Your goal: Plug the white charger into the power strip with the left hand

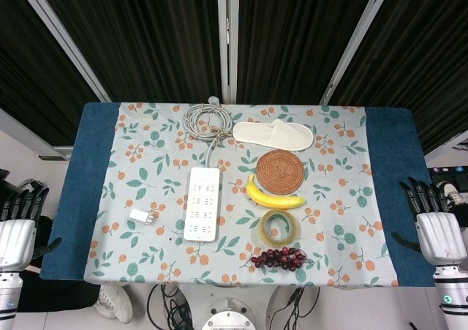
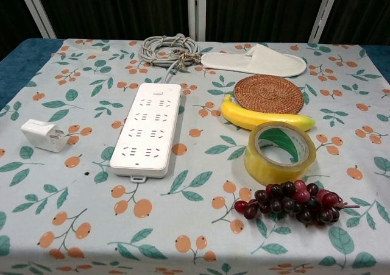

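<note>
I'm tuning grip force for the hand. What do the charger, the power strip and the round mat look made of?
Charger: smooth white plastic, probably hard, with metal prongs. Power strip: the same glossy white plastic, faint sheen on top. Round mat: brown woven fibre, perhaps rattan, showing spiral coils; matte.

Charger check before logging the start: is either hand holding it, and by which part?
Nothing is held. The white charger lies alone on the cloth; left hand and right hand are empty.

Bright even overhead light, soft short shadows, both views sharp — backdrop dark, slight wide-angle edge stretch
</note>
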Available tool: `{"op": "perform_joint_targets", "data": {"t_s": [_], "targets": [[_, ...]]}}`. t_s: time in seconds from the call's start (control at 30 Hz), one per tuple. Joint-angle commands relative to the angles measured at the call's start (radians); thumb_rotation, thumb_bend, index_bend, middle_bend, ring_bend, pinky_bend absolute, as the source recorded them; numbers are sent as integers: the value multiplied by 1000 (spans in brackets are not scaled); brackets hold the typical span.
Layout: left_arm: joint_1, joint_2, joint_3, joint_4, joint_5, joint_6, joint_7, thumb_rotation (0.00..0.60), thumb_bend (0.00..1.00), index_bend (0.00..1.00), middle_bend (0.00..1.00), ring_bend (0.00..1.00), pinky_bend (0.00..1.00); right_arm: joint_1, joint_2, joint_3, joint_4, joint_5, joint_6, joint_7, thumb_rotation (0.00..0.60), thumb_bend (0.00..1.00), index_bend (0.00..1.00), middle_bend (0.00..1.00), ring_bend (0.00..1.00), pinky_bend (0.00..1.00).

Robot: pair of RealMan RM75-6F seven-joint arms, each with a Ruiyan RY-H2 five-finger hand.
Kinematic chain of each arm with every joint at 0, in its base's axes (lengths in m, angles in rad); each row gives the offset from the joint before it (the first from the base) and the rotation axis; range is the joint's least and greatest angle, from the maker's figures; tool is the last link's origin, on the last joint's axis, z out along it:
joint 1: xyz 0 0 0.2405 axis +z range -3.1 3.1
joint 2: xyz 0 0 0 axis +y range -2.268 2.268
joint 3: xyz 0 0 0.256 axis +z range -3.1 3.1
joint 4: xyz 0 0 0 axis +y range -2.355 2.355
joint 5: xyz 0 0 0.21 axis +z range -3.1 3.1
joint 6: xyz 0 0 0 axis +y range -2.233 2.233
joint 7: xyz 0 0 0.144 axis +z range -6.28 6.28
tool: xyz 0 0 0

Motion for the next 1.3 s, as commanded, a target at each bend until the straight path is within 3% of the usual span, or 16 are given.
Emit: {"op": "perform_joint_targets", "data": {"t_s": [0.03,0.33,0.67,0.9,1.3], "targets": [[-3,-5,1,6,-8,-12,-2,600,87,31,30,0,0,4,0,1,-1,2,-6,-2,600,26,0,0,0,0],[-6,-14,2,15,-5,-19,-10,600,87,31,30,0,0,7,8,7,-4,-1,2,2,600,26,0,0,0,0],[-123,-66,-62,69,-8,-128,-80,600,88,31,30,0,0,3,54,33,-31,-14,53,-1,600,26,0,0,0,0],[-235,-151,-101,175,-51,-271,-123,600,87,31,30,0,0,4,57,31,-37,-16,51,-2,600,26,0,0,0,0],[-355,-315,-99,368,-80,-417,-154,600,87,31,25,0,0,10,44,27,-42,-7,33,-15,600,26,0,0,0,0]]}}
